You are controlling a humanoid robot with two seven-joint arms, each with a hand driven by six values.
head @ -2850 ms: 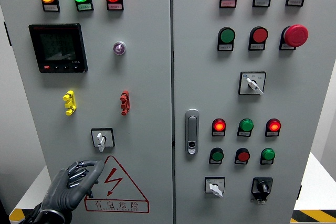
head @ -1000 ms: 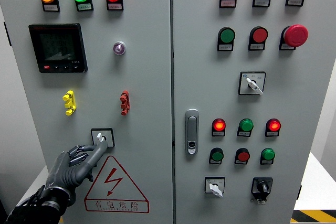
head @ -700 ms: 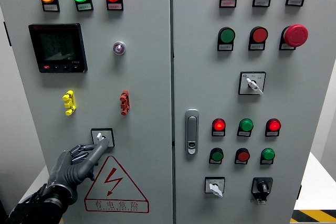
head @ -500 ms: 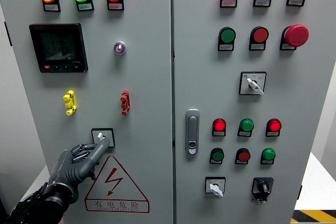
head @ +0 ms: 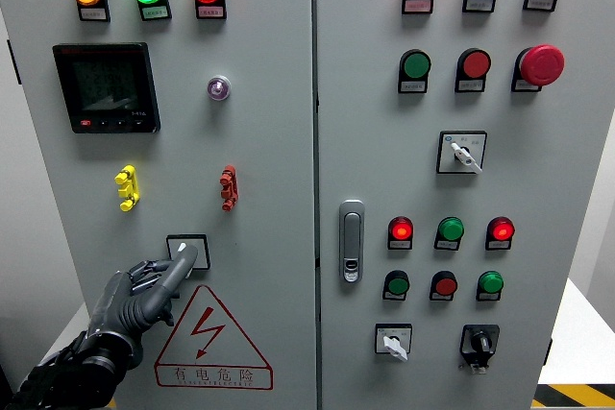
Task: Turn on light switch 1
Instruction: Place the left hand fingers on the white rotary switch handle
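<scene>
The robot's left hand [head: 135,300] points one extended finger [head: 181,266] up onto the rotary light switch [head: 187,252], the other fingers curled, grasping nothing. Just below and right of the fingertip sits a red triangular warning sign [head: 211,338]. Above the hand are yellow [head: 126,187] and red toggles [head: 228,187].

digital meter [head: 106,87], red mushroom button [head: 540,64], door handle [head: 352,241]
</scene>
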